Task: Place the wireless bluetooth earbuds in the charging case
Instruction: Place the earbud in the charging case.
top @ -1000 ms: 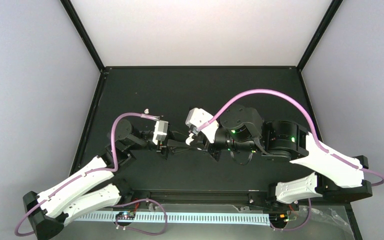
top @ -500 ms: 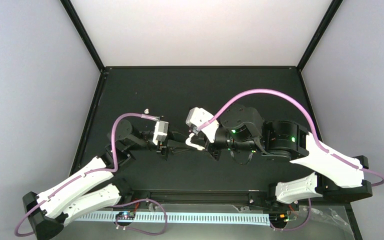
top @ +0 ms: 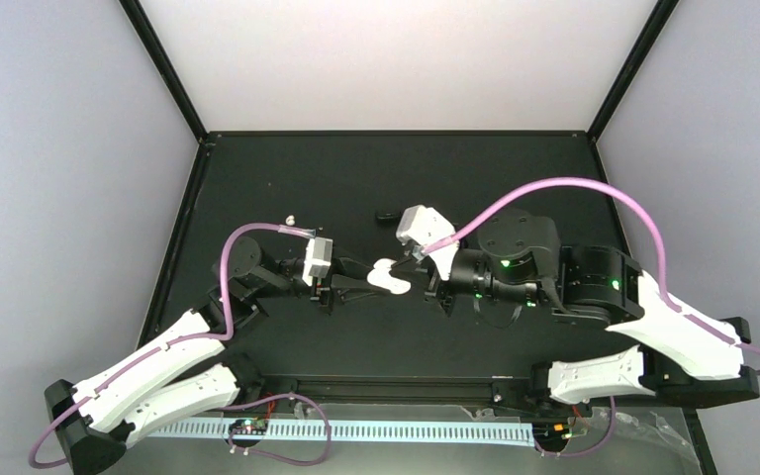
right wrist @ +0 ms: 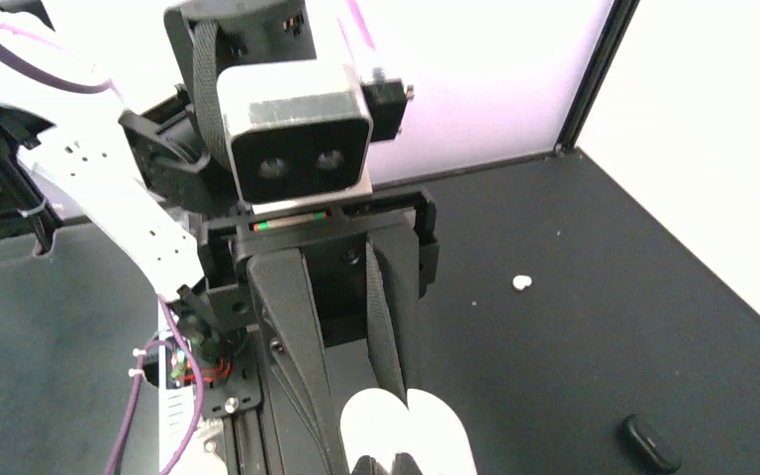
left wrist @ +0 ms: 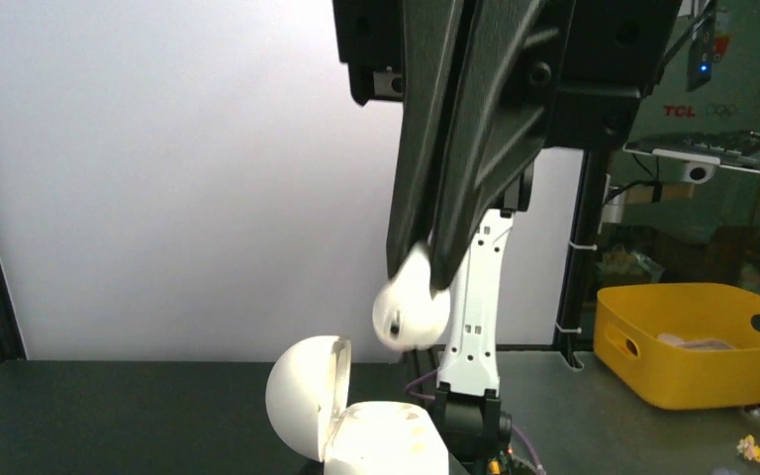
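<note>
Left gripper (right wrist: 368, 384): clamped on charging case (left wrist: 381, 442), lid (left wrist: 305, 394) swung open. Right gripper (left wrist: 424, 272): tips pinched shut on earbud (left wrist: 411, 315); bud hangs below tips, just above case base, beside lid, apart by my reading. My next move: straight down. Left wrist view alone shows that gap; top view blurs both into one white patch. Beyond left gripper, on table (right wrist: 604, 327): second earbud (right wrist: 522, 282).

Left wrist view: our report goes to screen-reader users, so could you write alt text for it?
The right hand pinches a small white earbud, with an open white charging case below it at the bottom edge. Behind are a bright white wall, a dark table and a yellow bin.
</note>
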Robot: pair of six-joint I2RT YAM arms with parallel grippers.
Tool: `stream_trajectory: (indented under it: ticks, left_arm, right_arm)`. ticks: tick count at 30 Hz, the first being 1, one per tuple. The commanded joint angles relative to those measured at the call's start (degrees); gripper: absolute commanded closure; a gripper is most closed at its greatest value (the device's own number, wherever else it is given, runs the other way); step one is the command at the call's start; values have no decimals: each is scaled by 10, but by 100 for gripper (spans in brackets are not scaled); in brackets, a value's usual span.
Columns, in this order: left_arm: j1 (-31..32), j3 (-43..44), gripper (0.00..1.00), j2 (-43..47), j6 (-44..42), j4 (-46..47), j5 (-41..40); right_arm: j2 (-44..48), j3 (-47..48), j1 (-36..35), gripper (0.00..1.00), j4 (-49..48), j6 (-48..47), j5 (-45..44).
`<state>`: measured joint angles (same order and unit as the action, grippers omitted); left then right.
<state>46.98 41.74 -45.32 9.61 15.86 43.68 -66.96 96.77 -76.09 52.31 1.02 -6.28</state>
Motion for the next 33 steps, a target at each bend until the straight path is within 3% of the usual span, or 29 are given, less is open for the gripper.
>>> stream_trajectory:
  ticks: [1,33]
  left_arm:
    - [3,0,98,4,8,9,-7]
    - [3,2,98,1,86,92,9]
  right_arm:
    - [18,-9,2,99,-39,2,-10]
    - [59,-103,2,99,-139,-6,1]
